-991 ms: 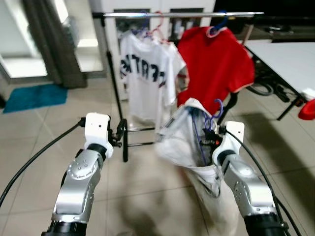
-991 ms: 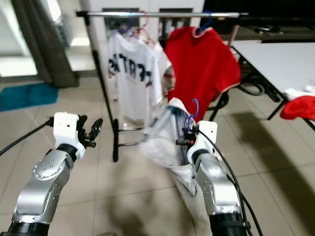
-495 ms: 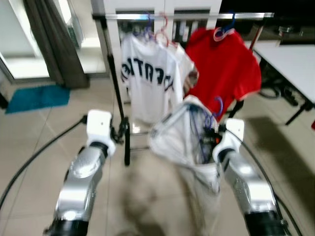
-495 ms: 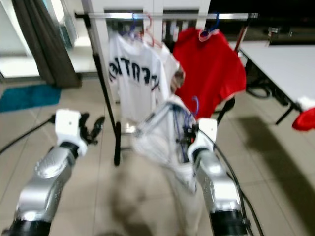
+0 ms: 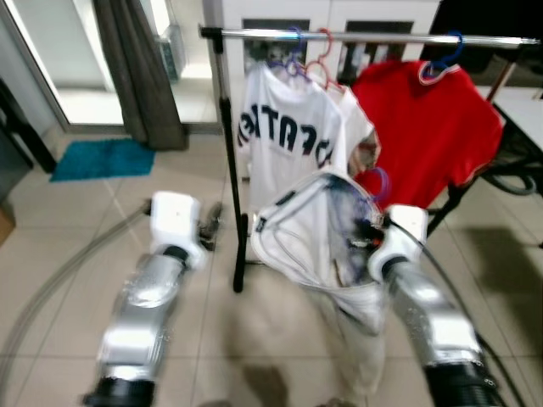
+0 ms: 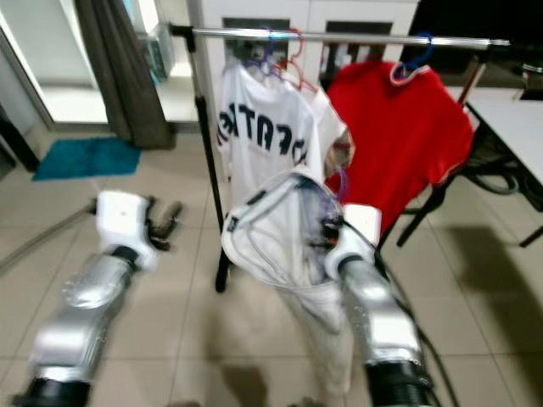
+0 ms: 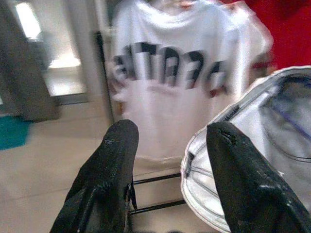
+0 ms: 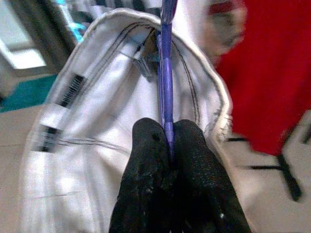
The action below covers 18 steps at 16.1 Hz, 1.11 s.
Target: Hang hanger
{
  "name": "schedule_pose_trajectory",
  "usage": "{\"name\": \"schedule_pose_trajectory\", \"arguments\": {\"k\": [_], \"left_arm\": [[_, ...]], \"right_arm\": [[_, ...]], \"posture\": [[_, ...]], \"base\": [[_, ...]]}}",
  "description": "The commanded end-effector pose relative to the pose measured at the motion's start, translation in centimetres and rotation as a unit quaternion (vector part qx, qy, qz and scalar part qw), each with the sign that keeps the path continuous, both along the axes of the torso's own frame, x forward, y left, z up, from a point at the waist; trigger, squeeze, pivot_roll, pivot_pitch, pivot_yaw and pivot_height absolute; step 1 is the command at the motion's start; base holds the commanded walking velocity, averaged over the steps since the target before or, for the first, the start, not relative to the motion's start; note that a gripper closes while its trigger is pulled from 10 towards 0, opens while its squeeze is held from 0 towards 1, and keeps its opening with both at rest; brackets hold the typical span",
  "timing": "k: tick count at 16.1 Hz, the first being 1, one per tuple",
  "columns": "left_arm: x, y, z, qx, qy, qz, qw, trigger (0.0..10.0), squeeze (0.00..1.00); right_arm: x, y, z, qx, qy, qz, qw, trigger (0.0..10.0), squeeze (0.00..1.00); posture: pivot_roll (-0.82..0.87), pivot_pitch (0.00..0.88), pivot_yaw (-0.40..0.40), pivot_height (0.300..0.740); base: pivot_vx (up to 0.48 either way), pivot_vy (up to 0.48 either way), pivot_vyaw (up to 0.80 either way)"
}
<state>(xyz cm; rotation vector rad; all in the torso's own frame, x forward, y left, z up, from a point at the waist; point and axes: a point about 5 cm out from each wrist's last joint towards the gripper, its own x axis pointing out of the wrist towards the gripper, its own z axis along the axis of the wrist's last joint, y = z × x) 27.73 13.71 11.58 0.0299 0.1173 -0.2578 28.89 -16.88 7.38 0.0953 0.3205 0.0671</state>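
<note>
**Approach to the rail: hanger carried, not yet hung**

The purple hanger (image 8: 166, 87) is clamped between the jaws of the right gripper (image 8: 170, 145), which are closed tight on its shaft. A white garment (image 5: 305, 233) is draped on it and is held up in front of the robot, at about 5 o'clock from the lettered white jersey (image 5: 284, 144).

Against the views of one second ago, the whole scene has shifted: the clothes rail (image 5: 365, 36) and its upright post (image 5: 231, 161) are now seen closer and further toward 3 o'clock, with blur throughout. This is read as movement of the camera during walking, not of the garments. The hold on the hanger is unchanged.

The left gripper (image 7: 170, 165) is held forward at the 9 o'clock side, its jaws set wide and holding nothing.

The approach is judged nearly complete. A free stretch of rail is seen between the jersey and the red shirt (image 5: 424, 127); the hook must next be raised above the rail there.
</note>
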Motion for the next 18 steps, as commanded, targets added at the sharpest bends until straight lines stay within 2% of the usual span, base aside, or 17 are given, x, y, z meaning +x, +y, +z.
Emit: {"name": "schedule_pose_trajectory", "arguments": {"k": [1,6,9,18], "left_arm": [[-0.04,0.91,0.26,0.011,-0.005,0.013,1.0,10.0,0.0],[-0.06,0.91,0.26,0.01,-0.006,0.015,1.0,10.0,0.0],[-0.2,1.01,0.27,0.012,-0.007,0.016,1.0,10.0,0.0],[-0.28,1.2,0.28,0.018,-0.006,0.014,1.0,10.0,0.0]], "right_arm": [[0.74,0.57,1.9,0.001,-0.045,0.011,0.999,10.0,0.0],[1.04,0.99,2.1,-0.002,-0.046,0.034,0.998,10.0,0.0],[1.16,1.3,2.04,-0.003,-0.047,0.04,0.998,10.0,0.0],[1.46,1.48,2.12,0.006,-0.048,0.037,0.998,10.0,0.0]], "posture": [[0.14,0.029,-0.013,0.74],[0.15,0.026,-0.021,0.74],[0.15,0.024,-0.025,0.74],[0.16,0.021,-0.027,0.74]], "base": [[0.356,0.0,0.0],[0.359,0.0,0.0],[0.36,0.0,0.76],[0.36,0.0,0.0]]}}
